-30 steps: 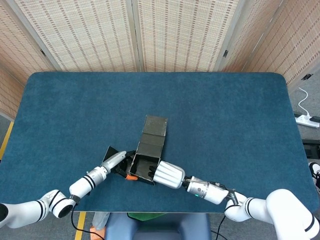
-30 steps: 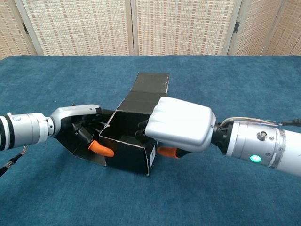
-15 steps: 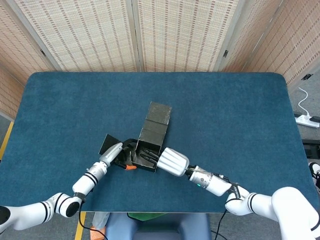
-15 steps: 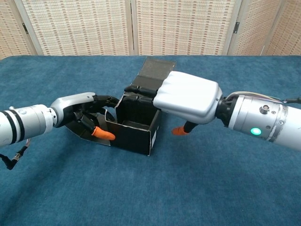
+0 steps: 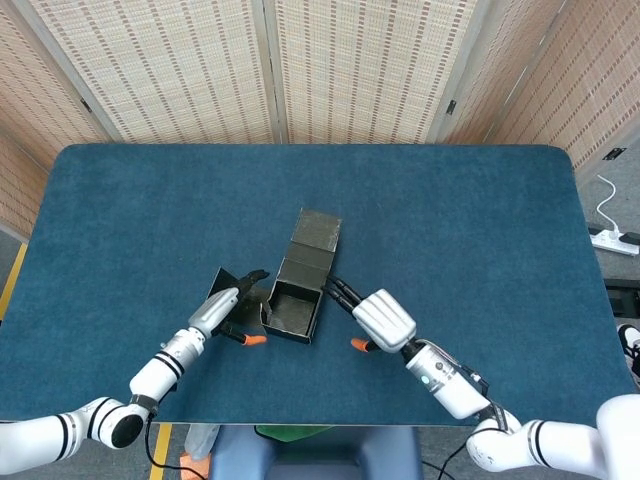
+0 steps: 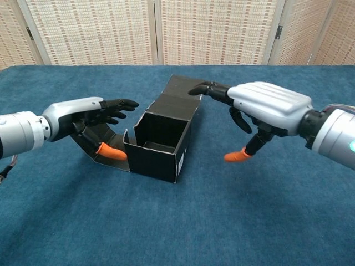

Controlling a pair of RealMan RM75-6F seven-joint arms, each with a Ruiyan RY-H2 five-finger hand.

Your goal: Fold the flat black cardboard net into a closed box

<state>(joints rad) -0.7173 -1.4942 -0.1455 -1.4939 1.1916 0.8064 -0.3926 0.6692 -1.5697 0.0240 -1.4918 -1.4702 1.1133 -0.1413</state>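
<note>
The black cardboard box (image 6: 161, 145) stands half folded in the middle of the table, its top open and its inside empty (image 5: 296, 307). Its lid flap (image 6: 181, 98) leans back on the far side (image 5: 318, 233). A loose side flap (image 6: 95, 138) lies out to the left (image 5: 226, 281). My left hand (image 6: 83, 115) hovers over that flap with fingers spread toward the box's left wall (image 5: 228, 306), holding nothing. My right hand (image 6: 265, 105) is right of the box (image 5: 382, 318), fingers stretched out, fingertips at the lid flap's right edge.
The blue table (image 5: 470, 220) reaches well beyond the box on every side. Woven folding screens (image 5: 270, 70) stand behind the far edge. A power strip (image 5: 612, 240) lies on the floor to the right.
My right hand has pulled out of the box and moved right, fingers now straight. My left hand has let go of the left wall and spread its fingers. The box stands on its own.
</note>
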